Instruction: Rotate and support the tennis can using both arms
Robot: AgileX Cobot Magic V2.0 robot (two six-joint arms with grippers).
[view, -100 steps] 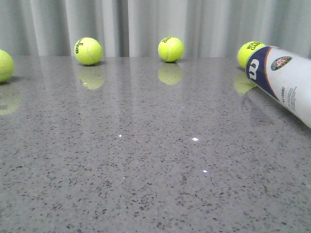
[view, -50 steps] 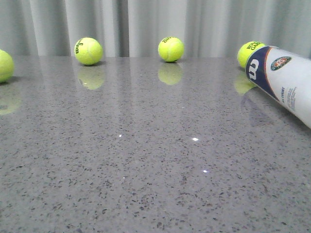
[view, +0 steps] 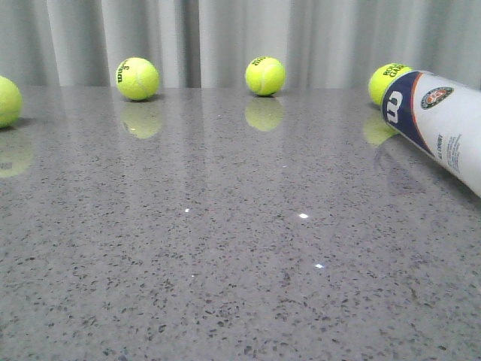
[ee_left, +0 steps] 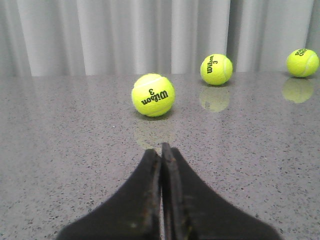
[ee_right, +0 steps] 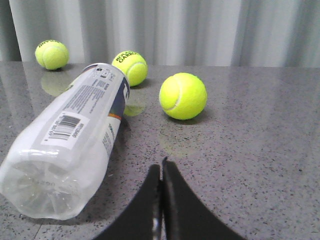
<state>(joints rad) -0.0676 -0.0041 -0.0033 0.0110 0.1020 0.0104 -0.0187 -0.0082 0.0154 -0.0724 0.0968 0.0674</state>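
Between the tapered black fingers of the left gripper (ee_left: 161,150) no gap shows: the jaws are pressed together on nothing, their tips low over the speckled grey stone tabletop (ee_left: 70,150). Straight ahead of those tips, across a short run of bare stone, sits a yellow-green Wilson tennis ball (ee_left: 153,94); two more balls (ee_left: 216,69) (ee_left: 302,62) lie farther off near the pale pleated curtain (ee_left: 125,35) at the table's far edge. On the right gripper (ee_right: 161,165) the jaws likewise meet, holding nothing. Beside its tips, close but apart, the tall white plastic tennis can with navy band and barcode (ee_right: 75,135) lies on its side, clear base toward the gripper, far end pointing to the curtain. Ahead of the tips rests another yellow-green ball (ee_right: 183,96), with open stone on the side away from the can. From the front, the can (view: 440,124) lies at the right edge, and wide bare stone spreads leftward.
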